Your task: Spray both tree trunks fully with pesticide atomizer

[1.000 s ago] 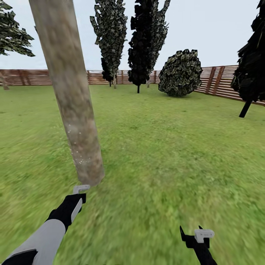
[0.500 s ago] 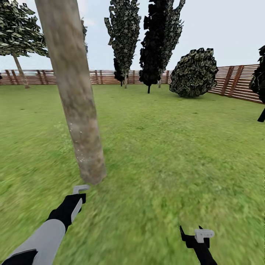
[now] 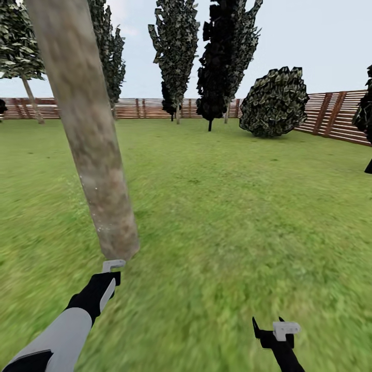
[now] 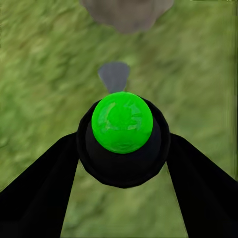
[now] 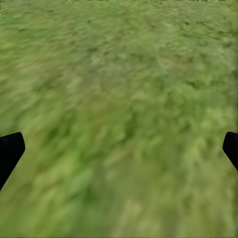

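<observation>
The pesticide atomizer (image 4: 122,121), a black body with a bright green round cap and a grey nozzle, sits between the black fingers of my left gripper (image 4: 124,145), which is shut on it. In the head view the left gripper's own grey tip (image 3: 113,265) sticks out, almost touching the foot of the thick, leaning beige-grey tree trunk (image 3: 88,134). A few whitish specks show low on that trunk. Another tree (image 3: 20,46) with a pale trunk stands far left by the fence. My right gripper (image 3: 274,330) hangs open over bare grass, fingers (image 5: 10,151) far apart.
Green lawn (image 3: 232,206) stretches ahead and right to a brown slat fence (image 3: 325,116). Tall dark trees (image 3: 225,57) and a round bush (image 3: 274,103) stand near the fence. A black tree (image 3: 364,113) is at the right edge.
The whole view has swung left and then slid sideways, so the trunk now sits further left and a far tree has come out behind it. Both arms hold the same pose.
</observation>
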Tool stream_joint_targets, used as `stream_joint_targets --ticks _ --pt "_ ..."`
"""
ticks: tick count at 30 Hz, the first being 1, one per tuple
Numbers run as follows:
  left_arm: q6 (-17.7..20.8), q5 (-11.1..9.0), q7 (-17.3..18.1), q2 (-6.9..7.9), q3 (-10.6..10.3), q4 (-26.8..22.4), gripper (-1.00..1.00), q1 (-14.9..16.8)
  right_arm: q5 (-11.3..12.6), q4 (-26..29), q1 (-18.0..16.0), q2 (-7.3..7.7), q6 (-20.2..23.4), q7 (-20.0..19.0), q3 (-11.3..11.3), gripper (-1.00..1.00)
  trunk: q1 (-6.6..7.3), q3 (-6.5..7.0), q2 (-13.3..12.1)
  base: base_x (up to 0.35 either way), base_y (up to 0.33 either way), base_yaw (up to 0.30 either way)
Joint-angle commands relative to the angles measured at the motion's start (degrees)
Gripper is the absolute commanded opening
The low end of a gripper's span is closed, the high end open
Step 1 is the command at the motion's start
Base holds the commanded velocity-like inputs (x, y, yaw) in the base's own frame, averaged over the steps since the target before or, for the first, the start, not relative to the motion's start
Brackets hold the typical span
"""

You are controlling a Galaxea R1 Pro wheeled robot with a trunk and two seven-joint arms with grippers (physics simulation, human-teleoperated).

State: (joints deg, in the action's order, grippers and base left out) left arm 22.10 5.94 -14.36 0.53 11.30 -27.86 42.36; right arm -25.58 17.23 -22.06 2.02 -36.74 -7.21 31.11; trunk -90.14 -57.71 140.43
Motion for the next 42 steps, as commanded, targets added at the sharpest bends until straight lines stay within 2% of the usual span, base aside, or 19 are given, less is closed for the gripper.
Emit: stream_joint_targets --ticks 1,42 --pt "0.00 0.04 0.03 0.00 0.02 -0.01 -1.00 0.02 0.00 0.00 0.00 0.00 0.00 0.00 0.00 1.00 0.00 0.00 0.00 0.126 -0.273 0.217" --pt "-0.04 0.03 0.03 -0.02 0.02 -0.01 -1.00 0.00 0.00 0.00 0.00 0.00 0.00 0.00 0.00 1.00 0.00 0.00 0.00 0.117 -0.273 0.275"
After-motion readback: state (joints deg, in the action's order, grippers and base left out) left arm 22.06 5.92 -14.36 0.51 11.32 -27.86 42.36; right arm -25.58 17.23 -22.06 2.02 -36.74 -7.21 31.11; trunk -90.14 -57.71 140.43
